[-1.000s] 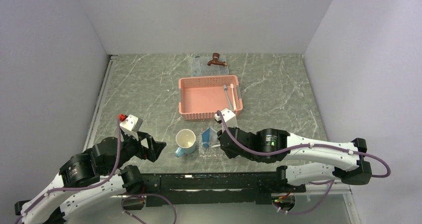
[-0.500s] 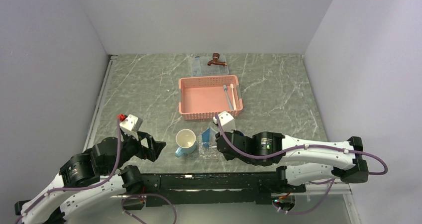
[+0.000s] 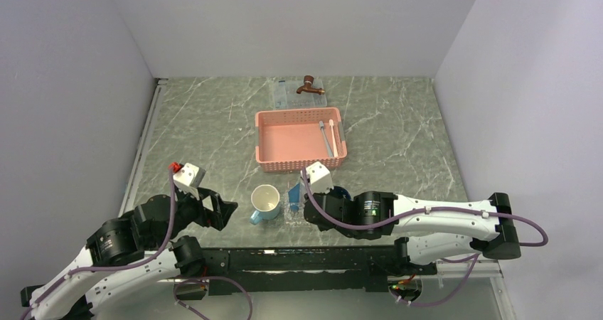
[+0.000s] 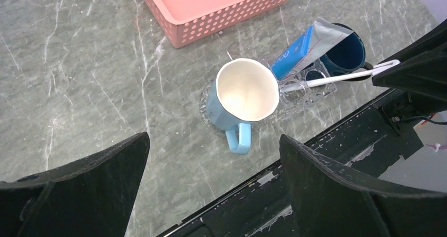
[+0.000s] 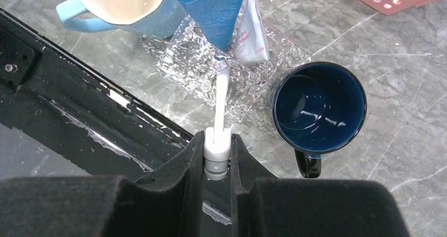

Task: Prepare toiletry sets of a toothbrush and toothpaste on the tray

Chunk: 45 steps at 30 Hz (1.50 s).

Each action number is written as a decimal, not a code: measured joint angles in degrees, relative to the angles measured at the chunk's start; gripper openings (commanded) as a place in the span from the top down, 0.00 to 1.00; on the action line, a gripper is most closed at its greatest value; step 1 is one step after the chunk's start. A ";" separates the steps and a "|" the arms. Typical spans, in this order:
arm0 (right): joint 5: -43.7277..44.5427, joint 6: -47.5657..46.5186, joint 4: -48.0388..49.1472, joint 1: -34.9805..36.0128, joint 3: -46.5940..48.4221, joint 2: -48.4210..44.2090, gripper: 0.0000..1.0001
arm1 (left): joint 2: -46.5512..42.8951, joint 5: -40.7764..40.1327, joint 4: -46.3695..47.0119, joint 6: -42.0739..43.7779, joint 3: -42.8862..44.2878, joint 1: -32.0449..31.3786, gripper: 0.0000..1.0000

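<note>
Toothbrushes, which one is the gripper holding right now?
The white toothbrush clamped in the right gripper, its head over the clear tray. The other toothbrushes lie loose in the pink basket.

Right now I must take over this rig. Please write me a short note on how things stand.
The left gripper is open and empty, hovering to the left of the light mug.
The right gripper is shut on the toothbrush, whose head is over the tray.
The toothpaste lies on the tray, between the light mug and the dark mug. Spare brushes lie in the basket.
Done: toothpaste on the tray.
Left: put down and release the toothbrush beside it.
</note>
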 measured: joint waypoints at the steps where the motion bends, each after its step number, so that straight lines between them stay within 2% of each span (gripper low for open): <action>1: 0.04 0.04 0.04 0.02 0.00 0.24 1.00 | 0.09 0.00 -0.02 0.00 0.00 0.00 0.01; 20: 3.19 1.27 0.04 1.31 0.00 1.92 0.96 | 0.50 0.00 -0.02 0.00 0.00 0.00 0.01; 27: 3.96 1.81 0.07 1.51 -0.04 2.51 0.87 | 0.57 0.00 -0.02 0.00 0.00 0.00 0.01; 45: 4.24 2.36 0.70 1.73 -1.03 2.54 0.77 | 1.79 0.00 0.00 0.00 0.00 0.00 0.01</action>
